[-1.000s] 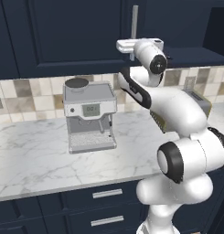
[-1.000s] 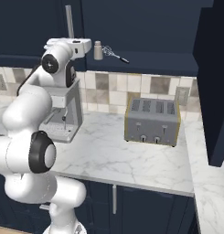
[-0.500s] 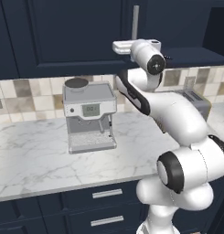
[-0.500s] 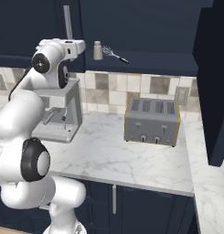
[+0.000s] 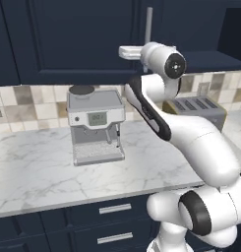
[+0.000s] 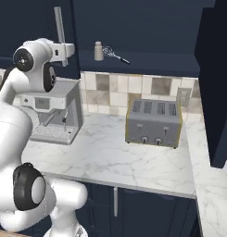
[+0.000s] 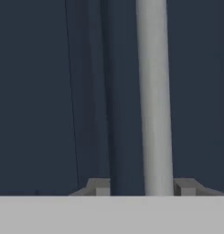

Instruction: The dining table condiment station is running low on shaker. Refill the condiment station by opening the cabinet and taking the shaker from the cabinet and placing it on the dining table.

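The shaker (image 6: 98, 51) stands on the open shelf of the navy cabinet (image 6: 142, 28), beside a thin metal utensil (image 6: 117, 55). My gripper (image 6: 65, 48) is raised to the long silver handle (image 6: 59, 28) of the cabinet's left door (image 5: 82, 39), well left of the shaker. In the hand view the handle bar (image 7: 152, 96) runs upright between my fingertips (image 7: 99, 186), nearer the right one, with a gap on the left side only. My gripper (image 7: 141, 186) is open around it. In the left base view my gripper (image 5: 136, 50) sits at the handle's (image 5: 149, 22) lower end. The dining table is out of view.
A steel coffee machine (image 5: 95, 123) stands on the marble worktop (image 5: 38, 167) under my hand. A toaster (image 6: 154, 121) sits further right. An open navy door (image 6: 217, 83) juts out at the right. Navy drawers (image 5: 112, 209) lie below the worktop.
My hand has shifted a little to the left at the handle and the elbow has swung outward. The shaker has not moved.
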{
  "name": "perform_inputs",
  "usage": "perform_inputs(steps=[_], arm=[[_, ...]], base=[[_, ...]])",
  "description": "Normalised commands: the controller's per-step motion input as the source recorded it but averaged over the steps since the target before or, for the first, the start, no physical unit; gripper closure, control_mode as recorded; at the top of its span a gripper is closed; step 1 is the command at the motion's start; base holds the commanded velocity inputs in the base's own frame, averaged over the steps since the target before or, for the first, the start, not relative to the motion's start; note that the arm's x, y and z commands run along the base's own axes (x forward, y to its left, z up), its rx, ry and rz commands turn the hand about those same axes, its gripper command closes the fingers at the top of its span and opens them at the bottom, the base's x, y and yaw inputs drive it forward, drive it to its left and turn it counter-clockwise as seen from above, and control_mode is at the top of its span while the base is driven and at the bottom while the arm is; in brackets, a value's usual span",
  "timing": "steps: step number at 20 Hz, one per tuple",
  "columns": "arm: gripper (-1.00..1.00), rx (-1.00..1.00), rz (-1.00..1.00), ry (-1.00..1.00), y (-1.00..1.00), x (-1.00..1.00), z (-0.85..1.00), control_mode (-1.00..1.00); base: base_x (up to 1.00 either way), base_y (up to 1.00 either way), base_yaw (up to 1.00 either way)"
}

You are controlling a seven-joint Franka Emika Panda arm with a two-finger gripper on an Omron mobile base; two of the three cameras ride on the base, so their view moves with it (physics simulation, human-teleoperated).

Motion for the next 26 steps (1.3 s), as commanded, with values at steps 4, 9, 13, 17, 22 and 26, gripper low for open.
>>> perform_inputs(steps=[4, 9, 13, 17, 22, 26], arm=[[1.00, 0.06, 0.06, 0.06, 0.73, -0.95, 0.00, -1.00], [1.00, 0.10, 0.07, 0.04, 0.74, -1.00, 0.00, -1.00], [1.00, 0.11, 0.06, 0.06, 0.78, -1.00, 0.00, -1.00], [-1.00, 0.07, 0.05, 0.07, 0.89, -0.96, -0.01, -1.00], [-1.00, 0.00, 0.10, 0.08, 0.60, -0.33, -0.14, -1.00], [-1.00, 0.21, 0.00, 0.00, -0.49, -0.80, 0.00, -1.00]], base=[[0.00, 0.00, 0.00], [0.00, 0.00, 0.00], [0.00, 0.00, 0.00], [0.00, 0.00, 0.00], [0.00, 0.00, 0.00], [0.00, 0.00, 0.00]])
